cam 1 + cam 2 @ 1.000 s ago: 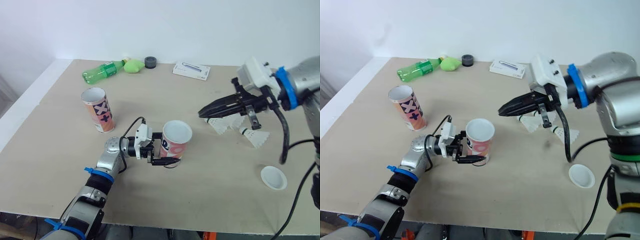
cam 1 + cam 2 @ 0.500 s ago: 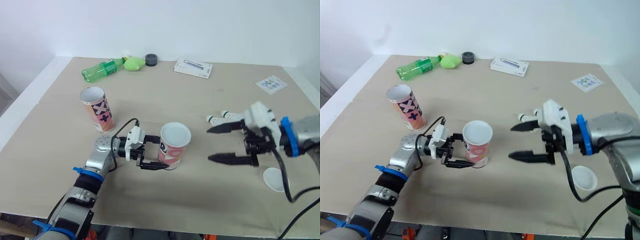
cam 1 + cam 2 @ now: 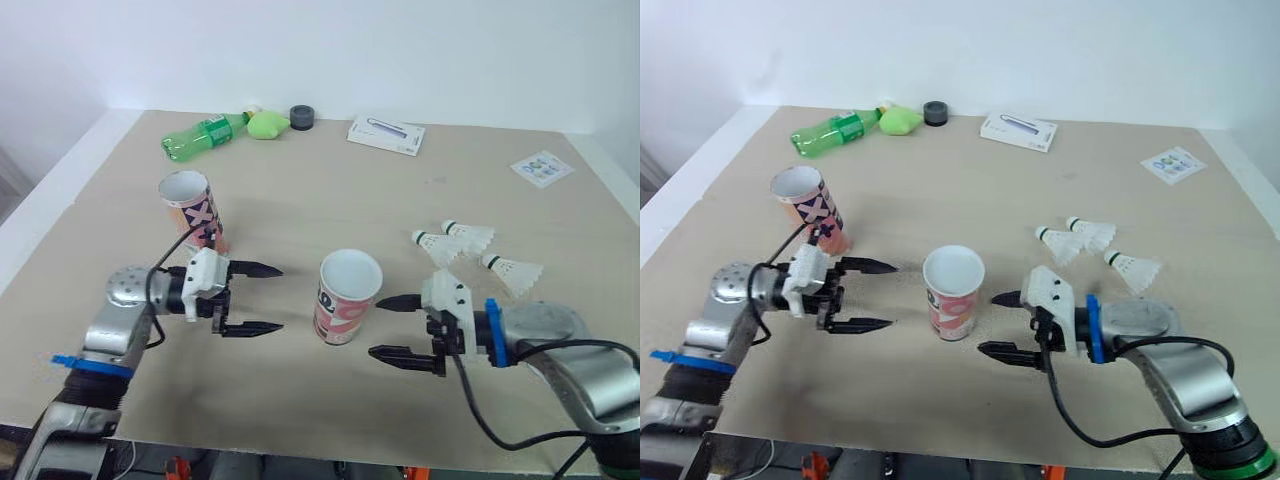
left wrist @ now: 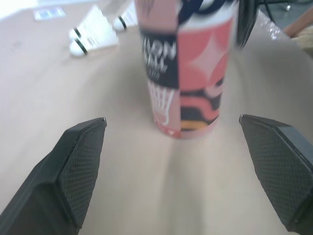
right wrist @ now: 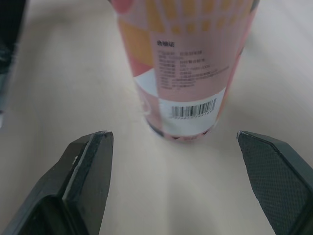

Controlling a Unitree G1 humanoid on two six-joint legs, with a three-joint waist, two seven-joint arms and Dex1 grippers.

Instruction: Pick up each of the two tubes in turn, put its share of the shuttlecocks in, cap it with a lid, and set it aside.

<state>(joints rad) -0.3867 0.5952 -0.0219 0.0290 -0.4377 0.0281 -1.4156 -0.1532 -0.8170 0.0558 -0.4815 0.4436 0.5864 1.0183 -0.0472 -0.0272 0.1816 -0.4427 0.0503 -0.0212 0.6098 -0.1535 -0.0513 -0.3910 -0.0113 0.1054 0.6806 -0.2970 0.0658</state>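
A pink patterned tube (image 3: pixel 347 297) stands upright and capped in the middle of the table, seen close in the wrist views (image 4: pixel 190 73) (image 5: pixel 188 63). A second, uncapped tube (image 3: pixel 190 210) stands at the left. My left gripper (image 3: pixel 272 298) is open, a short way left of the middle tube, pointing at it without touching. My right gripper (image 3: pixel 378 326) is open just right of that tube, low over the table, fingertips near its wall. Three shuttlecocks (image 3: pixel 437 245) (image 3: pixel 470 233) (image 3: pixel 512 269) lie on the table behind the right gripper.
Along the far edge lie a green bottle (image 3: pixel 200 138), a green lump (image 3: pixel 268 126), a dark round cap (image 3: pixel 301 118) and a white box (image 3: pixel 385 135). A printed paper (image 3: pixel 541 167) lies at the far right.
My left gripper has drawn back leftward from around the middle tube. My right gripper has opened and come down from above the shuttlecocks to the tube's right side.
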